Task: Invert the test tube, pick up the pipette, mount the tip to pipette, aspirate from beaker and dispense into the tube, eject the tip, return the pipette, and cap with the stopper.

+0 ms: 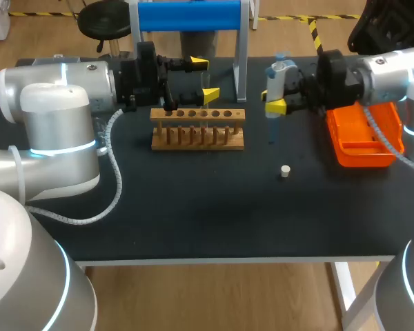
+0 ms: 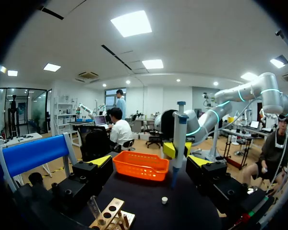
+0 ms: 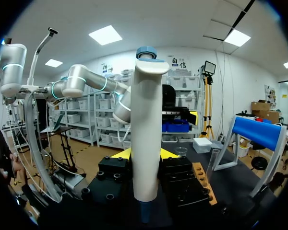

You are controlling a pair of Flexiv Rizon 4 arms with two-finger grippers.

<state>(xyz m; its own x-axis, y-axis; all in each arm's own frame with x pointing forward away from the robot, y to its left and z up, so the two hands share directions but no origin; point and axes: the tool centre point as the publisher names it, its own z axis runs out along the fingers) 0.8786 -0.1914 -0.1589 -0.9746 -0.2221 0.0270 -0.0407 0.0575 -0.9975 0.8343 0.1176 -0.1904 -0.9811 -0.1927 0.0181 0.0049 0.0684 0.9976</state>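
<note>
Right tool (image 1: 274,102) clamps pipette (image 1: 277,74) beside orange bin (image 1: 359,158).

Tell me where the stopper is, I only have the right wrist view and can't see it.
Observer: The stopper sits on the table, nearer the robot than the rack and just past its right end.
Operator: Where's the tray?
Observer: The tray is right of the stopper, toward the table's right side.
Operator: Left gripper holding anything?
Observer: No, the left gripper is open, with nothing between its fingers.
</note>
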